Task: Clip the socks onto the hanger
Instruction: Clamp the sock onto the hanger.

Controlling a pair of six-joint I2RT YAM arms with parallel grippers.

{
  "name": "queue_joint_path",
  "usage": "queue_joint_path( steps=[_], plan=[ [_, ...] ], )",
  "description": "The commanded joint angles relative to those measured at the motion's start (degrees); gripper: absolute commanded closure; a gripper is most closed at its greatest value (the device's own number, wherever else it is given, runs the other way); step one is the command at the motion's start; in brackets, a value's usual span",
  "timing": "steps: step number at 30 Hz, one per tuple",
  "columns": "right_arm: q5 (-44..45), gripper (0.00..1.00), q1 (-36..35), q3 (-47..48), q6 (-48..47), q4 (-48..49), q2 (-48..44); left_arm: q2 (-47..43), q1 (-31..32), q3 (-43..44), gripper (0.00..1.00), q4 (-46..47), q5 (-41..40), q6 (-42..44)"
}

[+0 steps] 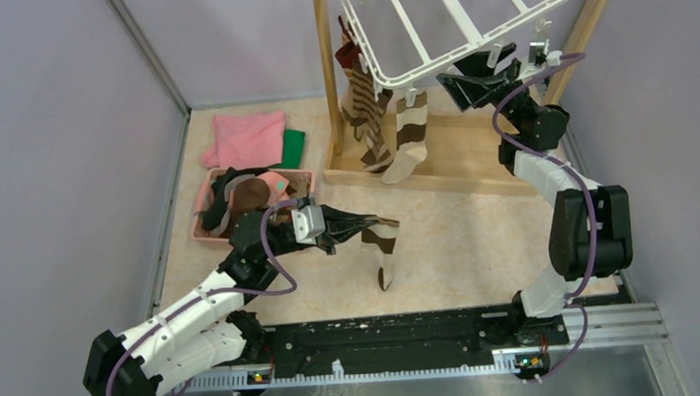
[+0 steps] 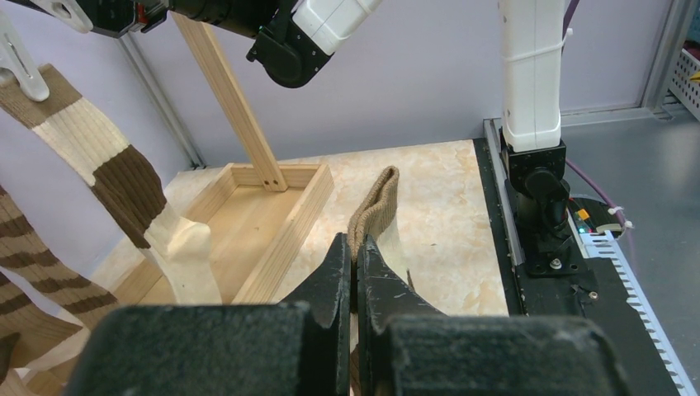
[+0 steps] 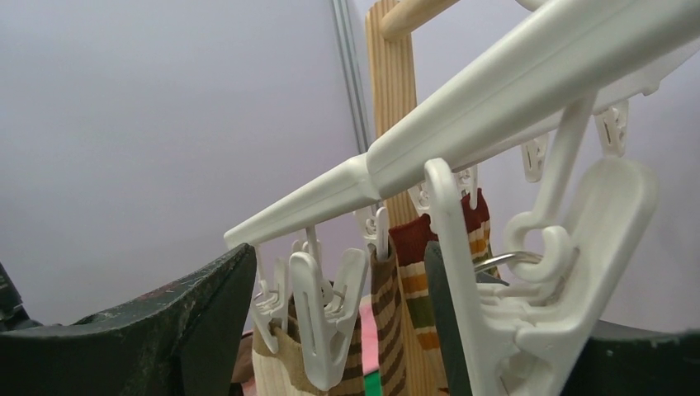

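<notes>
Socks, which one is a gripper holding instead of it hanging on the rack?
The brown-and-cream sock pinched in the left gripper, dangling above the table; the clipped socks hang from the hanger instead.

Top camera: above and behind my bases, looking down over the whole table [image 1: 477, 236] from a distance. Left wrist camera: low, tight behind my left gripper [image 2: 357, 247], facing the wooden frame [image 2: 235, 107]. Right wrist camera: close beneath the hanger [image 3: 495, 103], tilted upward. All three views share the hung socks [image 1: 411, 134].
</notes>
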State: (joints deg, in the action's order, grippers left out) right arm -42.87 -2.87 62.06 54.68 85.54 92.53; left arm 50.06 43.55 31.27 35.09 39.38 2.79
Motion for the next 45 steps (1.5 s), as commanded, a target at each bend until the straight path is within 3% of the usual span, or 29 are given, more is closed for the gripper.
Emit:
queue_joint_path(
  steps=[1, 4, 15, 25, 32, 45],
  plan=[
    [-0.72, 0.26, -0.29, 2.59, 0.61, 13.08, 0.16, -1.18, 0.22, 1.34, 1.0, 1.69, 0.65, 0.81],
    [-1.06, 0.32, -0.28, 2.8, 0.93, 13.08, 0.22, -1.11, 0.23, 1.42, 1.0, 1.67, 0.72, 0.77],
    [0.28, 0.28, -0.29, 3.32, 1.7, 13.07, 0.49, -1.35, 0.22, 1.43, 1.0, 1.65, 0.89, 0.86],
    [-0.01, 0.36, -0.18, 3.95, 2.28, 13.08, 0.66, -1.32, 0.22, 1.43, 1.0, 1.56, 0.96, 0.81],
    [-1.82, 0.24, -0.05, 2.87, 1.74, 13.03, 0.12, -1.54, 0.22, 1.43, 1.0, 1.38, 0.98, 0.82],
    [-5.58, 0.24, 0.59, 5.85, 4.75, 13.03, 2.92, -1.38, 0.25, 1.66, 1.0, 1.31, 1.27, 0.83]
  ],
)
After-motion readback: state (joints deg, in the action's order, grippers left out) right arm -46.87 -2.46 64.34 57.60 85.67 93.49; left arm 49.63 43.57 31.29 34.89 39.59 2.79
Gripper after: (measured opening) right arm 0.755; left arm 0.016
